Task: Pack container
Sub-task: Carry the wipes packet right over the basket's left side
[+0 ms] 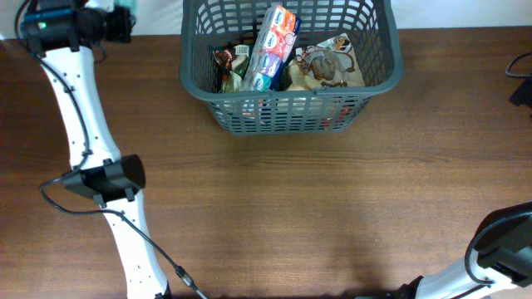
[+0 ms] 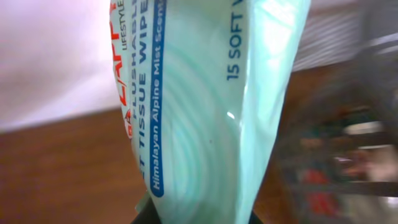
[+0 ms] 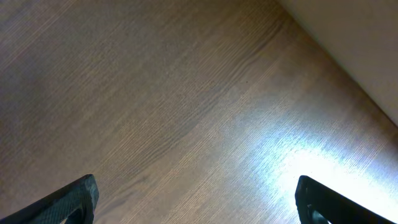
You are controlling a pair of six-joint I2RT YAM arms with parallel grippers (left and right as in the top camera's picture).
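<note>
The left gripper (image 1: 120,23) was clamped on a pale green wipes pack (image 2: 211,112). In the left wrist view the pack rose from between the dark finger bases at the bottom edge and filled the middle of the picture, its printed text running sideways. From overhead, this gripper sat at the far left corner of the table (image 1: 266,208), pointing right toward the container (image 1: 291,112) but apart from it. The left arm (image 1: 79,124) ran from the near edge straight up the left side of the table to that corner.

The right gripper (image 3: 196,202) stood with its jaws wide apart and nothing between them. Only the two dark fingertips (image 3: 74,199) showed at the bottom corners of its wrist view, above bare wood grain with a bright glare patch. From overhead, only part of the right arm (image 1: 499,249) appeared, at the near right corner.

The container, a dark grey basket with slotted sides, stood at the far edge of the table, a little right of centre. Inside it a long pink-and-blue packet (image 1: 273,46) leaned across the middle, a brown-and-cream pouch (image 1: 332,65) lay to its right, and a dark packet (image 1: 224,62) stood at its left. In the left wrist view the basket showed only as a blur to the right of the pack.
</note>
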